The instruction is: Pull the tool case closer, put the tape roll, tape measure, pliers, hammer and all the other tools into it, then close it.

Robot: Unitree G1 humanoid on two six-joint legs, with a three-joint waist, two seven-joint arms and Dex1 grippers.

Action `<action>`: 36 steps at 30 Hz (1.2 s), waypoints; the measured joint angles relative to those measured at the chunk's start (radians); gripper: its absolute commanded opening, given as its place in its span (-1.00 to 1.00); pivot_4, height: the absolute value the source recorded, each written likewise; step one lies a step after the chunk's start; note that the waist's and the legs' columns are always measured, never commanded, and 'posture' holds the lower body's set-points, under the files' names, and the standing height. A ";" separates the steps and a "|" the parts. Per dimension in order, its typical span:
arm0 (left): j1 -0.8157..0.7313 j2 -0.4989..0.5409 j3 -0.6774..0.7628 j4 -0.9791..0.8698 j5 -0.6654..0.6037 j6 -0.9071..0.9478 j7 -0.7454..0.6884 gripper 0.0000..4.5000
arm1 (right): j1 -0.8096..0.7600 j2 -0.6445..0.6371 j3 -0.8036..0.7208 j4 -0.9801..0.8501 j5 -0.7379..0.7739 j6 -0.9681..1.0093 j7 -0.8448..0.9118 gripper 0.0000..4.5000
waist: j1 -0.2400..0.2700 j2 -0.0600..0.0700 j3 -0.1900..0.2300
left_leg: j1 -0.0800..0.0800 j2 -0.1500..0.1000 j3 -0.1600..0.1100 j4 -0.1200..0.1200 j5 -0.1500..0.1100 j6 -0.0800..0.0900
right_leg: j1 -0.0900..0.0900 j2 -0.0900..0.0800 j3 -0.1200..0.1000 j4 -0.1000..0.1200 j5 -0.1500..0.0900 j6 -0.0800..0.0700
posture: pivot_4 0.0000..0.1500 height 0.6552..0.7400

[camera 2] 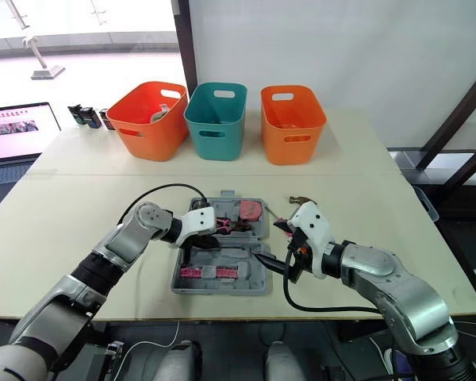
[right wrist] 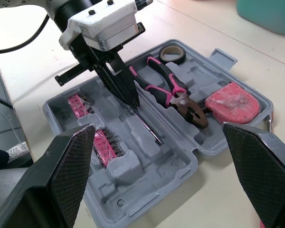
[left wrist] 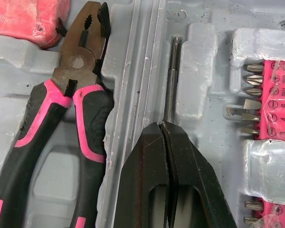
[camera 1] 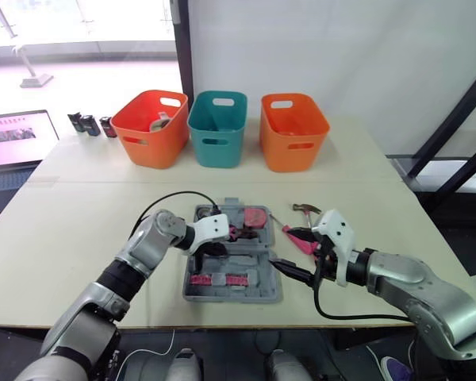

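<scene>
The grey tool case (camera 1: 263, 287) lies open at the table's front middle. Inside it are pink-handled pliers (left wrist: 80, 61), a red tape measure (right wrist: 230, 102), a black tape roll (right wrist: 172, 54) and pink bit strips (left wrist: 275, 104). My left gripper (left wrist: 161, 124) reaches down into the case, shut and empty, its tips against a thin metal rod (left wrist: 171, 80) that lies in a moulded slot beside the pliers. My right gripper (camera 1: 295, 271) hovers open just off the case's right edge, holding nothing. On the table right of the case lie a hammer (camera 1: 305, 209) and a pink-handled tool (camera 1: 300, 238).
Three baskets stand in a row at the back: orange (camera 1: 151, 127), teal (camera 1: 217, 127), orange (camera 1: 293, 131). A laptop (camera 1: 16, 139) sits at the far left with small dark items (camera 1: 91, 125) near it. The table's front edge runs just below the case.
</scene>
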 measured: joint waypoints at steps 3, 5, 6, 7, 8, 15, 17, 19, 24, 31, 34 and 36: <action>0.000 0.000 0.009 0.000 -0.013 0.014 -0.001 -0.98 | -0.001 0.000 0.000 0.000 0.000 0.000 0.000 1.00 | -0.001 0.000 0.000 | 0.000 0.000 0.000 0.000 0.000 0.000 | 0.000 0.000 0.000 0.000 0.000 0.000 | 1.00 1.00; -0.001 0.009 0.028 -0.009 -0.038 0.044 -0.011 -0.98 | -0.005 0.000 0.000 0.000 0.000 0.000 0.002 1.00 | -0.004 -0.001 0.001 | -0.001 0.000 0.000 0.000 0.000 0.000 | -0.002 0.000 0.000 0.001 0.000 0.000 | 1.00 1.00; -0.002 0.028 0.045 -0.025 -0.057 0.060 -0.018 -0.98 | -0.006 0.000 0.000 0.000 0.000 0.000 0.002 1.00 | -0.005 -0.002 0.001 | -0.002 0.000 -0.001 0.000 0.000 0.000 | -0.003 0.001 0.000 0.001 0.000 0.000 | 1.00 1.00; -0.009 0.050 0.077 -0.046 -0.080 0.079 -0.026 -0.98 | -0.006 0.000 0.000 0.000 0.000 0.000 0.004 1.00 | -0.008 -0.002 0.002 | -0.002 0.000 -0.001 -0.001 0.000 0.000 | -0.003 0.001 0.000 0.001 0.000 0.000 | 1.00 1.00; -0.022 0.071 0.103 -0.062 -0.095 0.091 -0.034 -0.98 | -0.006 0.000 0.000 0.000 0.000 0.000 0.005 1.00 | -0.009 -0.002 0.003 | -0.002 0.001 -0.001 -0.001 0.000 0.000 | -0.003 0.001 0.000 0.001 0.000 0.000 | 1.00 1.00; 0.032 0.239 0.362 -0.226 -0.315 0.176 -0.119 -0.98 | 0.004 -0.023 -0.027 0.009 -0.001 -0.008 0.024 1.00 | -0.014 0.000 0.003 | -0.002 0.001 -0.001 -0.004 0.000 0.000 | -0.003 0.001 0.000 0.001 -0.001 0.002 | 1.00 1.00; 0.109 0.287 0.404 -0.253 -0.353 0.175 -0.135 -0.98 | 0.009 -0.035 -0.044 0.023 -0.009 -0.019 0.034 1.00 | -0.019 -0.001 0.004 | -0.002 0.001 -0.001 -0.004 0.000 0.000 | -0.003 0.001 0.000 0.001 -0.001 0.002 | 1.00 1.00; 0.199 0.324 0.457 -0.265 -0.385 0.167 -0.141 -0.98 | 0.021 -0.054 -0.069 0.047 -0.018 -0.037 0.048 1.00 | -0.025 -0.001 0.004 | -0.002 0.001 -0.001 -0.003 0.000 0.000 | -0.003 0.000 0.000 0.001 -0.001 0.002 | 1.00 1.00; 0.428 0.406 0.642 -0.216 -0.425 0.141 -0.111 -0.98 | 0.109 -0.140 -0.203 0.140 -0.046 -0.071 0.092 1.00 | -0.029 -0.004 0.006 | -0.001 0.001 0.000 -0.003 0.000 0.000 | -0.003 0.000 0.000 0.001 -0.001 0.000 | 1.00 1.00; 0.578 0.413 0.726 -0.258 -0.449 0.086 -0.063 -0.98 | 0.157 -0.154 -0.256 0.153 -0.044 -0.089 0.139 1.00 | -0.029 -0.005 0.007 | -0.001 0.001 0.002 -0.002 0.000 0.000 | -0.003 -0.002 0.000 0.000 0.000 -0.001 | 1.00 1.00; 0.580 0.374 0.717 -0.301 -0.476 0.087 -0.044 -0.98 | 0.144 -0.153 -0.254 0.150 -0.035 -0.080 0.143 1.00 | -0.028 -0.005 0.007 | -0.001 0.001 0.002 -0.002 0.000 0.000 | -0.004 -0.002 0.000 0.000 0.000 -0.001 | 1.00 1.00; 0.573 0.351 0.692 -0.314 -0.483 0.089 -0.027 -0.98 | 0.133 -0.150 -0.250 0.145 -0.028 -0.075 0.146 1.00 | -0.029 -0.005 0.007 | -0.001 0.001 0.002 -0.002 0.000 0.000 | -0.004 -0.001 0.000 0.000 0.000 -0.001 | 1.00 1.00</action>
